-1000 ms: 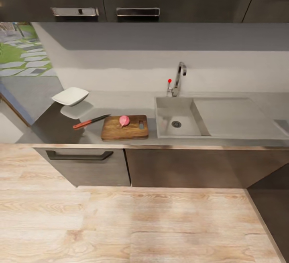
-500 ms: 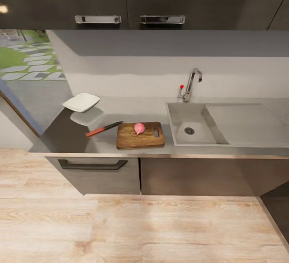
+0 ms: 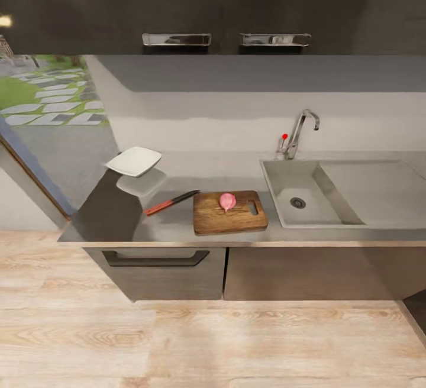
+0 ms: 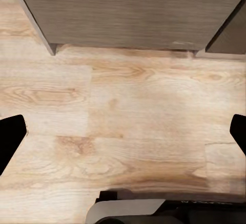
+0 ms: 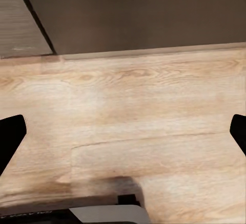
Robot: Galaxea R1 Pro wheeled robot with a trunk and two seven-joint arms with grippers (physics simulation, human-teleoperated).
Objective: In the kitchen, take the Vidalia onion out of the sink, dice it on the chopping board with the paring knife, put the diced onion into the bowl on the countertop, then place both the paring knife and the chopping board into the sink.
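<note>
The board (image 3: 230, 213) lies on the countertop (image 3: 177, 166), near its front edge, and I take it as the landmark. The onion (image 3: 227, 201) sits on the board, pink and whole, a little toward the back edge and close to the handle slot (image 3: 254, 207), which is at the end of the board that faces the sink (image 3: 294, 197). The sink is just beside the board on that side, with a narrow strip of countertop between them. Its basin shows the round drain (image 3: 297, 203), and the flat drainboard (image 3: 376, 190) continues beyond the basin, away from the board. The tap (image 3: 299, 132) with a red dot stands behind the basin, at the wall.

On the other side of the board lies the knife (image 3: 171, 202), flat on the countertop, its dark blade pointing toward the board and its red handle away from it. The blade tip is near the board corner but apart from it. The bowl (image 3: 134, 161) is further on that side and further back, well apart from the board.

Under the countertop are dark cabinet fronts, and a drawer handle (image 3: 155, 258) is below the knife. In front there is a wooden floor (image 3: 207, 340).

The left gripper (image 4: 123, 131) hangs over the floor with its fingers wide apart and nothing between them. The right gripper (image 5: 123, 131) is the same, spread wide over the floor near the cabinet base.
</note>
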